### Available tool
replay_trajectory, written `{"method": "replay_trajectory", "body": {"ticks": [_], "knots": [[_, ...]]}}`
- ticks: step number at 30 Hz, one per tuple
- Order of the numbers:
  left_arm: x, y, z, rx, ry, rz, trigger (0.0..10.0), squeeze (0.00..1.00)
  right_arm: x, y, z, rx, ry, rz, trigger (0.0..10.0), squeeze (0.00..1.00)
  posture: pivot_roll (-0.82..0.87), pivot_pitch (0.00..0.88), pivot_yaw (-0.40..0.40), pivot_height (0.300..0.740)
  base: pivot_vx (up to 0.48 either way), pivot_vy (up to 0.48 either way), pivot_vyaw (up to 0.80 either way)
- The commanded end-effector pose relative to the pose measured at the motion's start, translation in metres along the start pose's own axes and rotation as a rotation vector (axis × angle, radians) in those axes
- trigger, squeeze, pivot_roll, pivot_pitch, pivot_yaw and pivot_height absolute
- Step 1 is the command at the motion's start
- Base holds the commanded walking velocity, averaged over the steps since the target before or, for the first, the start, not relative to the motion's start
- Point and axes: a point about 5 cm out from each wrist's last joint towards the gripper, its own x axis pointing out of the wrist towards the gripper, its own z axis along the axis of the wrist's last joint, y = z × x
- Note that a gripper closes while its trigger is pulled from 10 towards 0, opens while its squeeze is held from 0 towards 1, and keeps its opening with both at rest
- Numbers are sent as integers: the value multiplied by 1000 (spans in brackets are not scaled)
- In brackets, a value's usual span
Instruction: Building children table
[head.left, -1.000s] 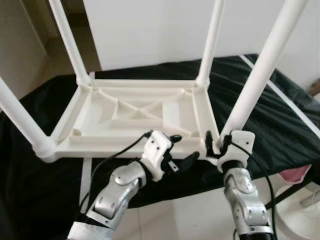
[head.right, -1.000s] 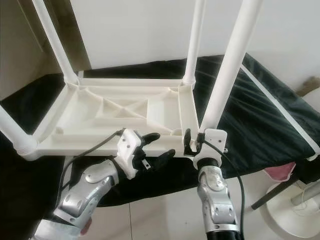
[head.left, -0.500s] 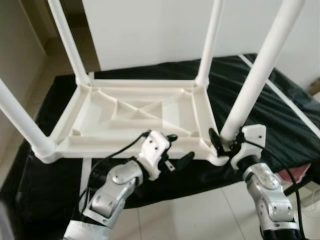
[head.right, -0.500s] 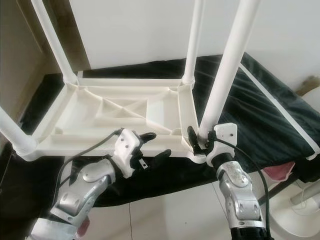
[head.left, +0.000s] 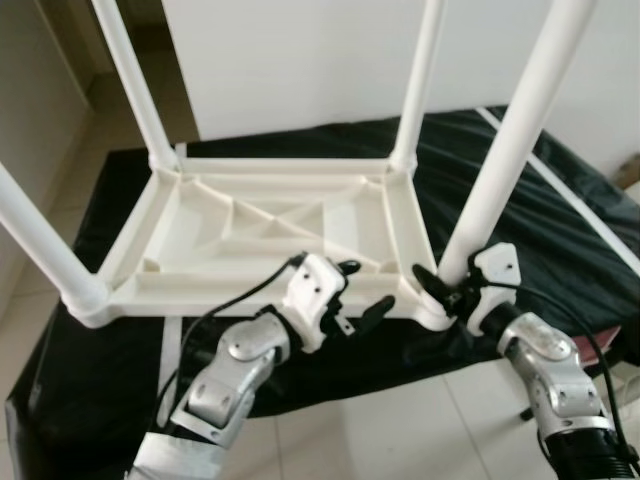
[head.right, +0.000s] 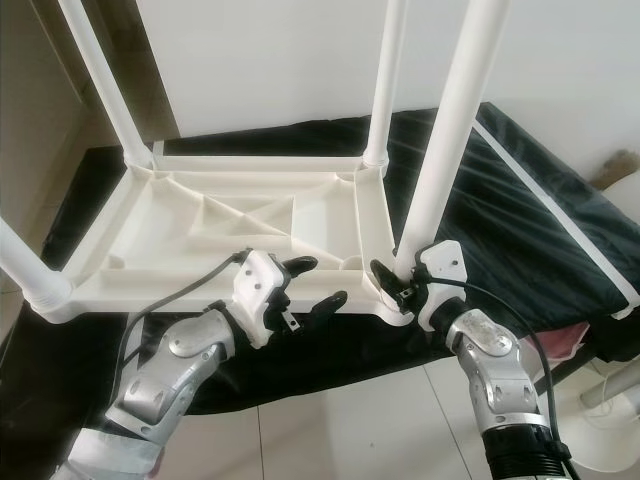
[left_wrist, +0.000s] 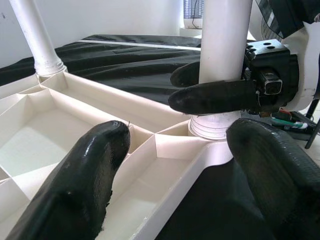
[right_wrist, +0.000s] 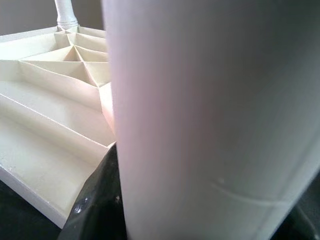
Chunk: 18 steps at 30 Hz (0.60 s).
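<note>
The white plastic children's table (head.left: 270, 235) is lying upside down on a black-covered desk (head.left: 560, 230), its ribbed underside facing up. All four white legs are standing in their corner sockets: one at the far left (head.left: 135, 85), one at the far right (head.left: 420, 80), one at the near left (head.left: 40, 245) and one at the near right (head.left: 505, 150).

The right gripper (head.left: 440, 282) is clasping that near right leg just above its socket, one black finger (left_wrist: 215, 97) lying across the front of the tube and the other reaching round behind it. From the right wrist the leg is looming very close, with the dark fingers hugging its base.

The left gripper (head.left: 362, 292) is hovering just in front of the table's near rim, beside that same corner. Its fingers (left_wrist: 75, 185) are spread wide and holding nothing.

To my eye the build is nearly finished: every leg is in place, and the robot seems to be pressing or twisting the last one home. I cannot tell whether it is fully seated. What is probably left is confirming that joint, letting go, and turning the table right side up onto its legs.
</note>
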Motion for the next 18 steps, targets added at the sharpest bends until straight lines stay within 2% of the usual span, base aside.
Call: {"method": "replay_trajectory", "body": {"ticks": [1, 5, 6, 13, 18], "knots": [[-1, 4, -1, 5, -2, 24, 10000, 0, 0, 0, -6, -5, 26, 17, 0, 0, -47, 42, -6, 740, 0, 0, 0], [0, 5, -1, 17, -2, 26, 10000, 0, -1, -6, -9, 21, 45, -7, 0, 0, -48, 41, -7, 740, 0, 0, 0], [0, 5, -1, 16, -3, 26, 10000, 0, -1, -6, -9, 18, 41, -9, 10000, 0, -52, 42, -7, 740, 0, 0, 0], [2, 2, -1, 19, -8, 22, 10000, 0, 0, -3, -5, 33, 41, -88, 10000, 0, -62, 45, -6, 740, 0, 0, 0], [2, 3, -2, 5, -11, 32, 10000, 0, -2, 2, -5, 38, 57, -207, 10000, 0, -68, 50, -6, 740, 0, 0, 0]]}}
